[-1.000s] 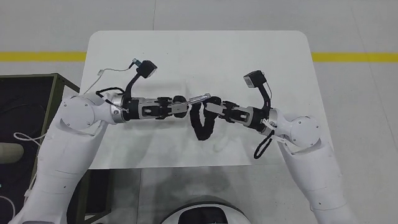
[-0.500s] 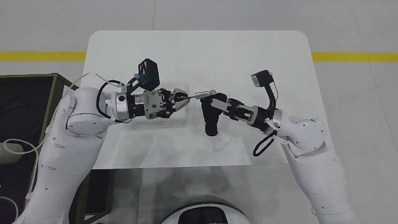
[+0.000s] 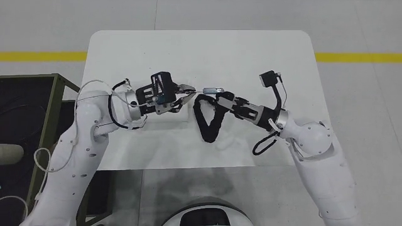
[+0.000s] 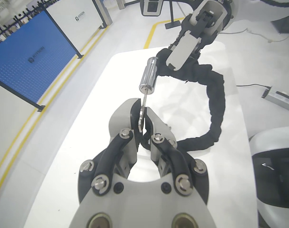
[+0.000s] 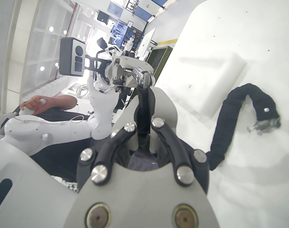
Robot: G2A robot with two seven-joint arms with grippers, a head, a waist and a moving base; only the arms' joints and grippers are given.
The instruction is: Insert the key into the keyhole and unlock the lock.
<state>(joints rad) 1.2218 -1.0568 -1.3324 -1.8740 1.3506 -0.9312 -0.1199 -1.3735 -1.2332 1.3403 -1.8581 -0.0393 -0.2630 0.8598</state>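
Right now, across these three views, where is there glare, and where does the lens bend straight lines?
Left wrist view: bright glints on the chrome lock cylinder; the yellow floor line bows. Right wrist view: the hall is washed out by lamps. Top view: even light, that line runs straight.

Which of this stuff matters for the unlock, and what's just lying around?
In the job: key in left gripper; lock cylinder; black cable in right gripper.
Lying about: white foam block on the table; dark cart beside the table.
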